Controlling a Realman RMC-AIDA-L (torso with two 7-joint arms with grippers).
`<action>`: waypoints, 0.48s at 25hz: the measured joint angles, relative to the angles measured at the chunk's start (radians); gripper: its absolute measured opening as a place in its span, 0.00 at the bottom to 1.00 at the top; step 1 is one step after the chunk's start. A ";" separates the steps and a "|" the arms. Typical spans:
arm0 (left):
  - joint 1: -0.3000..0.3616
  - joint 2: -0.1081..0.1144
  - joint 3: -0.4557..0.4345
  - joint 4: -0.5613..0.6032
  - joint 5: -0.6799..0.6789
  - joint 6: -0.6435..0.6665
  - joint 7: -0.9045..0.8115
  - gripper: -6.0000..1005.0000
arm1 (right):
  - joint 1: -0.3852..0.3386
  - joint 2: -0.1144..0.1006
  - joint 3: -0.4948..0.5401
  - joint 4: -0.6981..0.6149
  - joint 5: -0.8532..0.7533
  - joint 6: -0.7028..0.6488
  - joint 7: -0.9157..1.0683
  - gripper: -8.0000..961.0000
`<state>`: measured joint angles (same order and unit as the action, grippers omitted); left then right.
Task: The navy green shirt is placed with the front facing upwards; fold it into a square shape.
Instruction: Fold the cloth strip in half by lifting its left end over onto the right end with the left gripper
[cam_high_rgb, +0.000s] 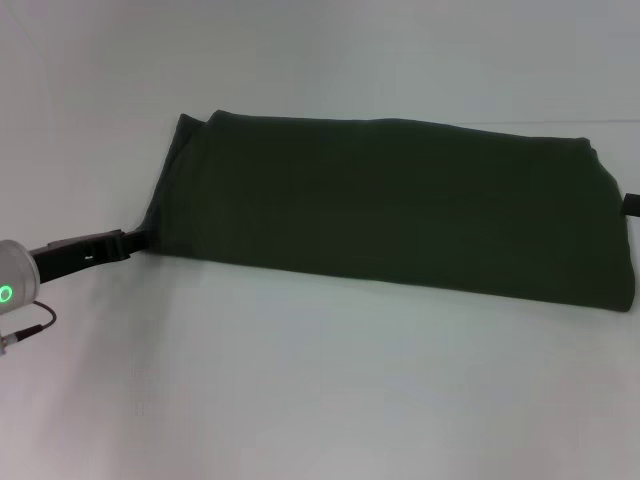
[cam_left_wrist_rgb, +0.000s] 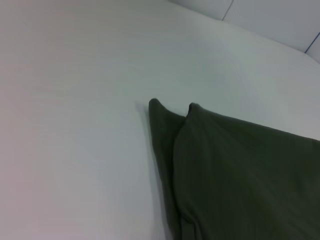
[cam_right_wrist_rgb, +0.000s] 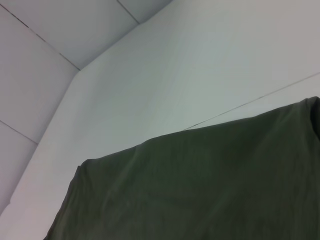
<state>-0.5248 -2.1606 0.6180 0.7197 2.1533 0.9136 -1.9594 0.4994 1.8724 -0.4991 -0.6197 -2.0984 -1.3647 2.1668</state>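
Dark olive-green cotton shirt (cam_high_rgb: 400, 205), already folded into a long band across the far middle of the white table (cam_high_rgb: 320, 390); crosswise fold toward a square judged next, calling for a firm grip on an end. Left gripper (cam_high_rgb: 135, 241) at the band's left near corner, fingers part open at the hem, contact hard to make out. Right gripper (cam_high_rgb: 631, 205) cut off at the right end, finger state unclear; lettering hidden.

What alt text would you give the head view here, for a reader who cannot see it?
A navy green shirt, folded into a long band, lies across a white table. The left gripper meets its near left corner; at the right edge only a small dark part, probably the right gripper, shows.
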 joint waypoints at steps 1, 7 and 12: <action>0.000 0.000 0.003 -0.001 0.005 0.000 -0.013 0.59 | 0.000 0.000 0.001 0.000 0.000 0.001 0.000 0.72; -0.012 0.001 0.013 -0.022 0.036 -0.020 -0.076 0.59 | 0.001 0.000 0.004 0.000 0.000 0.008 -0.002 0.72; -0.018 0.000 0.013 -0.030 0.045 -0.032 -0.089 0.59 | 0.002 -0.001 0.003 -0.001 0.000 0.016 -0.002 0.72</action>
<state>-0.5423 -2.1603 0.6305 0.6898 2.1979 0.8819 -2.0481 0.5009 1.8717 -0.4957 -0.6204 -2.0982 -1.3482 2.1644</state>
